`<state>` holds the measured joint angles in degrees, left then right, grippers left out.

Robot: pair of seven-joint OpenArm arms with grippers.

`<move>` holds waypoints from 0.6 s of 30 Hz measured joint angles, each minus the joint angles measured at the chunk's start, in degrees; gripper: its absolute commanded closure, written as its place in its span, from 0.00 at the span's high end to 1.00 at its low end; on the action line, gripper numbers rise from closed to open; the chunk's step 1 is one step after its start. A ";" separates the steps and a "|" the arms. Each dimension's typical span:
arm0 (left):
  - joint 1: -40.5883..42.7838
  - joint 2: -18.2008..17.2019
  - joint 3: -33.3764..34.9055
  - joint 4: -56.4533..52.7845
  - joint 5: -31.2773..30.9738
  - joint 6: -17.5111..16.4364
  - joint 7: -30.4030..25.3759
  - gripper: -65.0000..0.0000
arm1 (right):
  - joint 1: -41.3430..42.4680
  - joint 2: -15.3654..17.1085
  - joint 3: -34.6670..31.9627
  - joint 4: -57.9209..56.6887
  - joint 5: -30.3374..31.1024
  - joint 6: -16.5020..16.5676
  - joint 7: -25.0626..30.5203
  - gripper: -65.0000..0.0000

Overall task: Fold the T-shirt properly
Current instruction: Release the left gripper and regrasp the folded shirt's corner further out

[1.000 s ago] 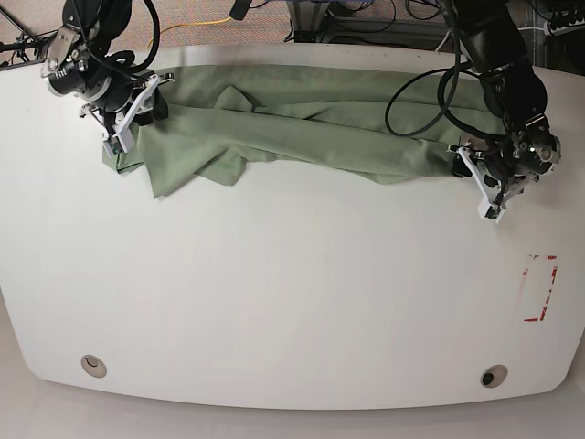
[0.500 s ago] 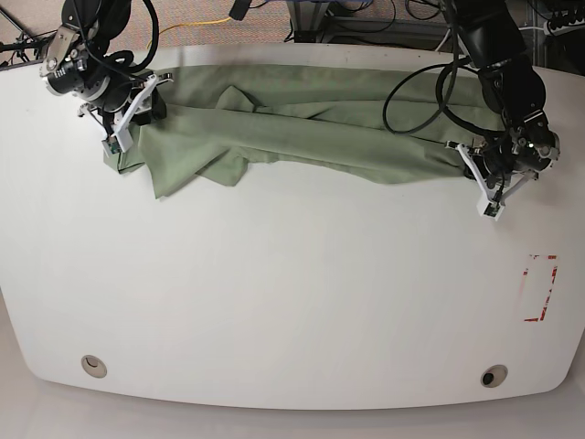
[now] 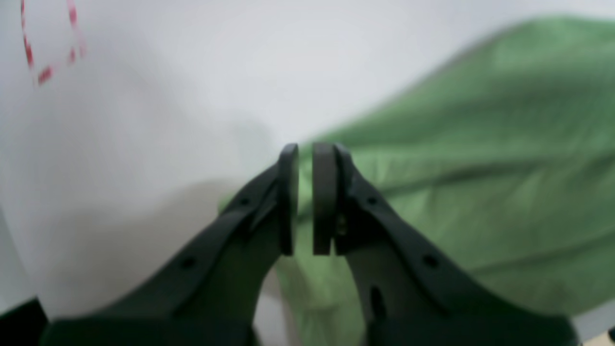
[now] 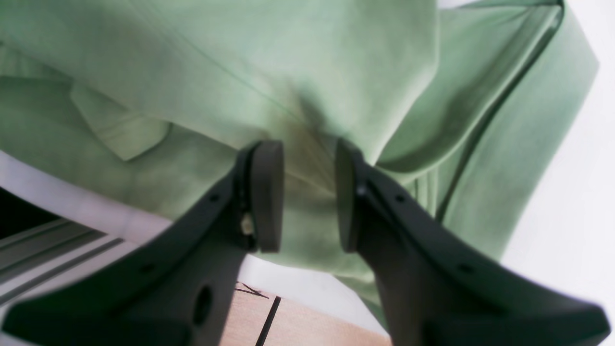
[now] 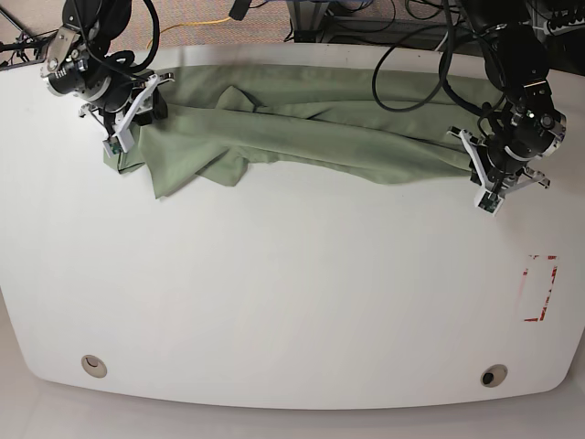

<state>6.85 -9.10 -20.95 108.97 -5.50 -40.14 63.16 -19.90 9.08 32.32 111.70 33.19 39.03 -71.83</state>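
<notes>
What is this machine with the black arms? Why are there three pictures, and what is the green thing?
It is a robot with two black arms. One picture looks down on a white table, where a green T-shirt lies rumpled along the far side. The other two come from cameras on the wrists, looking along each pair of jaws. The right arm, on the overhead picture's left, holds its jaws part open and empty above the shirt. The left arm has its jaws shut at the shirt's other end; no cloth is caught there.
</notes>
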 measured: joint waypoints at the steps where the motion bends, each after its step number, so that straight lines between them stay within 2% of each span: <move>1: 0.15 -0.04 -0.15 -0.11 0.52 -0.02 0.31 0.08 | 0.00 0.02 0.02 0.00 0.02 0.00 0.02 0.26; 4: -0.37 -0.02 -2.32 -0.44 0.02 0.00 -0.76 0.26 | -0.02 -0.02 0.04 0.00 0.09 0.00 0.13 0.26; 6: -0.81 0.07 -4.70 -2.03 -0.44 0.02 -1.11 0.43 | -0.04 -0.04 -0.04 0.00 0.02 0.02 0.13 0.26; 9: -2.14 0.17 -6.03 -4.87 0.92 0.02 0.57 0.56 | -0.02 0.09 0.09 0.00 0.00 0.02 0.09 0.26; 14: -4.83 0.20 -5.62 -7.26 -0.50 0.11 -1.14 0.56 | -0.15 -0.20 -0.04 0.00 0.07 0.00 0.07 0.26; 18: -7.76 0.59 -5.44 -12.87 0.31 0.04 0.15 0.55 | -0.13 0.02 0.11 0.00 0.02 0.02 0.00 0.26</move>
<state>-0.91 -8.51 -26.39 96.09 -5.19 -40.10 63.31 -20.03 9.10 32.42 111.70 33.21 39.05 -71.83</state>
